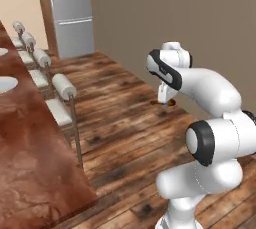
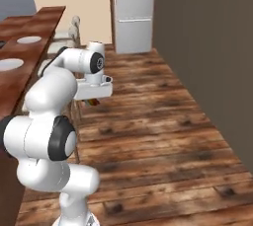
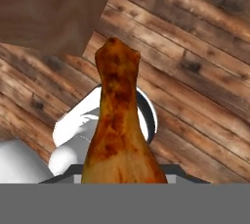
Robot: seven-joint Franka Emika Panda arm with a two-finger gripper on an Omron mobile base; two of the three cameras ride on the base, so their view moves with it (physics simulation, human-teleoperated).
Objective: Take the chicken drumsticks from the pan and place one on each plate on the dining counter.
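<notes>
Holding one chicken drumstick (image 3: 119, 130) pinched in the jaws, over the wood floor (image 1: 125, 118) beside the worktop (image 1: 30, 163); both plates (image 2: 11, 64) on the worktop sit bare.

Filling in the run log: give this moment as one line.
gripper: shut on drumstick | position: over wood floor | plates: both bare | dining counter: left of arm

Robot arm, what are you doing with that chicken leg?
The white robot arm's gripper is shut on a chicken drumstick, holding it in the air over the wooden floor. In the hand view the drumstick sticks out from the gripper with the floor planks below it. Two white plates wait on the dining counter to the arm's left, and nothing can be seen on them yet. Stools line the counter's edge.
</notes>
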